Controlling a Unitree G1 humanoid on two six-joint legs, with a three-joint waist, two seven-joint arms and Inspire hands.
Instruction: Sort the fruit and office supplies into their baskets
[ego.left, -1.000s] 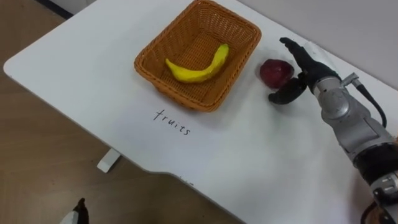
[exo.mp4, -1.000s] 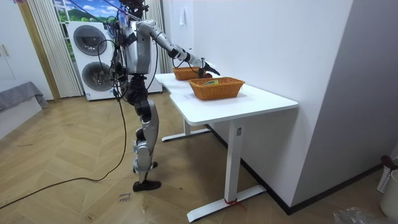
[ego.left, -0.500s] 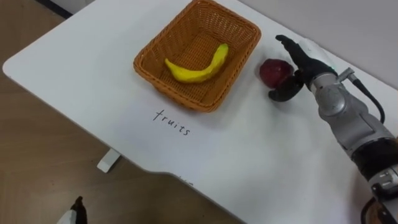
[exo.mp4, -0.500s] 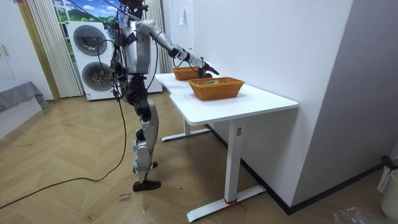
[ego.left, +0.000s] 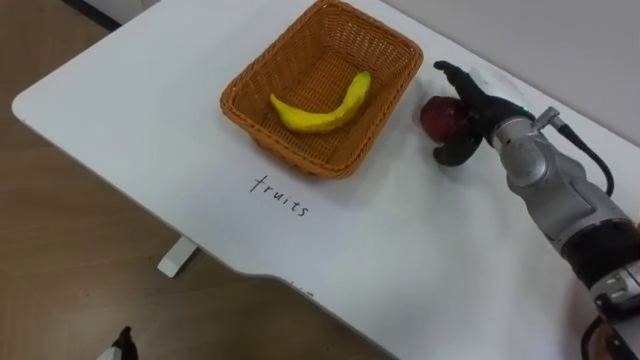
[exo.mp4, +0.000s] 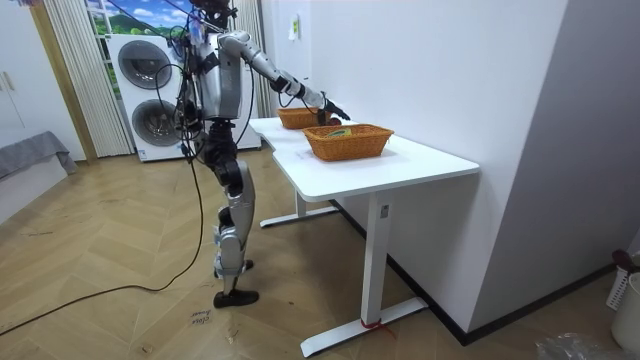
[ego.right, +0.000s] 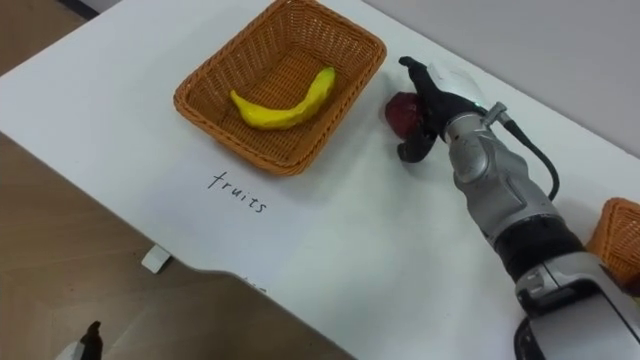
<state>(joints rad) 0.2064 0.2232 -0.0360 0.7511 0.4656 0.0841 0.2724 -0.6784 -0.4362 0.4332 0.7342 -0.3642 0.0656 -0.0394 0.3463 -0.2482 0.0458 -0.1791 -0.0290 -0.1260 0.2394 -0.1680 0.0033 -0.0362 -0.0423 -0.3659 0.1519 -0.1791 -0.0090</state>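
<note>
In the left eye view the right hand (ego.left: 488, 125) is cupping the red fruit (ego.left: 436, 117) on the tabletop (ego.left: 400, 245) beside the fruit basket (ego.left: 285, 148), fingers spread, not yet clamping. In the room view the robot is standing alongside, reaching. Closing evenly before lifting seems wise.

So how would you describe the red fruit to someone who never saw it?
On the white table stands a wicker basket holding a yellow banana. Just outside its right rim, by the robot hand, lies the red fruit: round and dark.
</note>
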